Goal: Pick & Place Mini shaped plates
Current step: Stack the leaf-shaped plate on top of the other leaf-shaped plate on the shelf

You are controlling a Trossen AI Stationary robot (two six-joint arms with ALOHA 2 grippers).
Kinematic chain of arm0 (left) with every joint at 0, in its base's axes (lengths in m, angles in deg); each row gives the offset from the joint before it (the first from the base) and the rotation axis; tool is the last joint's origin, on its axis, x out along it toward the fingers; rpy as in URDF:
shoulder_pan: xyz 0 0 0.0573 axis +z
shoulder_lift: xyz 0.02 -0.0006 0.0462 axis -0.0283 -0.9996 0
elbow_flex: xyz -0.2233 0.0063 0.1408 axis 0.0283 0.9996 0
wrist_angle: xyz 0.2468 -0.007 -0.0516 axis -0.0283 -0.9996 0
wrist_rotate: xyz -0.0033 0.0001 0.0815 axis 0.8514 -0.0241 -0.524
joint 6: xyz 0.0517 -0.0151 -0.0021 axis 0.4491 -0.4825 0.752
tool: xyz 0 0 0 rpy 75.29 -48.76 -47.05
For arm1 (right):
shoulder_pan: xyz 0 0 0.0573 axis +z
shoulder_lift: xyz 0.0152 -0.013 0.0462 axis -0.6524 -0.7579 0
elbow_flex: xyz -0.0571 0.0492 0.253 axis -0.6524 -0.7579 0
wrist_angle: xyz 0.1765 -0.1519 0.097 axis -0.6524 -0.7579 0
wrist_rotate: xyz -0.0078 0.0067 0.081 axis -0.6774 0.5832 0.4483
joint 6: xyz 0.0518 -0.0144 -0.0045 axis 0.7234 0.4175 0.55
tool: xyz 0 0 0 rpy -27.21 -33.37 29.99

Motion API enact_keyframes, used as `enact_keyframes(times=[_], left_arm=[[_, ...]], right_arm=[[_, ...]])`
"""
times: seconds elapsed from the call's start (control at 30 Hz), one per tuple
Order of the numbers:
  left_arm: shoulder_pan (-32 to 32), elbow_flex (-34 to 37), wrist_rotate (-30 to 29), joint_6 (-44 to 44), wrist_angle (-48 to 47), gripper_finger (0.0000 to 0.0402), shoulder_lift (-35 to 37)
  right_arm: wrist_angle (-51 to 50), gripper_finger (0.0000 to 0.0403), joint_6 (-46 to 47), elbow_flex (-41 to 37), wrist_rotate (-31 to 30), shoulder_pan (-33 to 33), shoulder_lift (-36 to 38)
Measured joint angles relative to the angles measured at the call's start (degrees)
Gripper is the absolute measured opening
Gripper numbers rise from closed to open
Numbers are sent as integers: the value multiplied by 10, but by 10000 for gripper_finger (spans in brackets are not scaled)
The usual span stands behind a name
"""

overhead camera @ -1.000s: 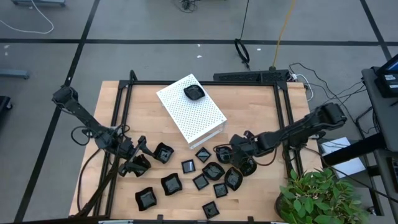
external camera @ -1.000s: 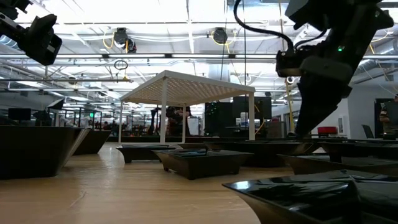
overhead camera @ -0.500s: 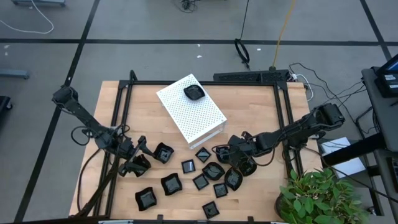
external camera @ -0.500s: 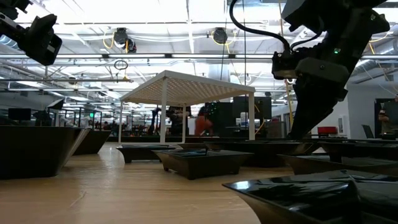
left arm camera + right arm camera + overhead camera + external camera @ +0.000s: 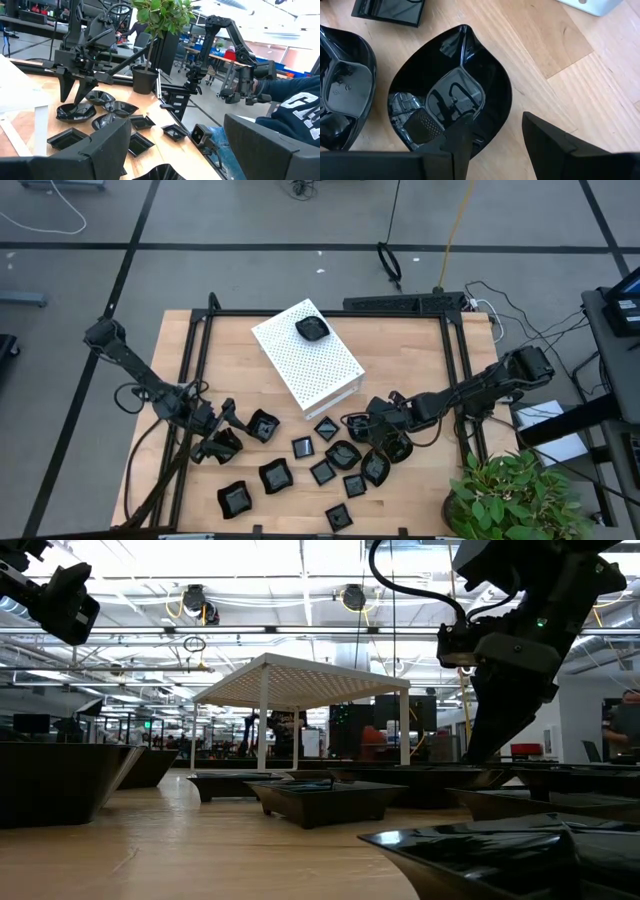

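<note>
A pale wooden table (image 5: 410, 360) stands on a grey floor in a large workshop, with a potted plant (image 5: 510, 495) at its near right corner. A white perforated stand with open sides is on the table with one small black plate (image 5: 312, 329) on top; the other small black plates (image 5: 330, 465) are scattered along the near edge.

The right gripper (image 5: 492, 135) is lowered over a leaf-shaped plate (image 5: 451, 92), one finger inside the rim and one outside, not clenched on it. Its arm reaches in low from the right.

The left gripper (image 5: 228, 430) is spread wide and empty, held well above the plates, its arm stretched from the far left.
</note>
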Motion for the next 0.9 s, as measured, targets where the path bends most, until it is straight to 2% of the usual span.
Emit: enact_keyframes(times=[0.9], left_arm=[[0, 0, 0, 0, 0, 324, 0]], right_arm=[[20, 157, 40, -3, -13, -3, -13]])
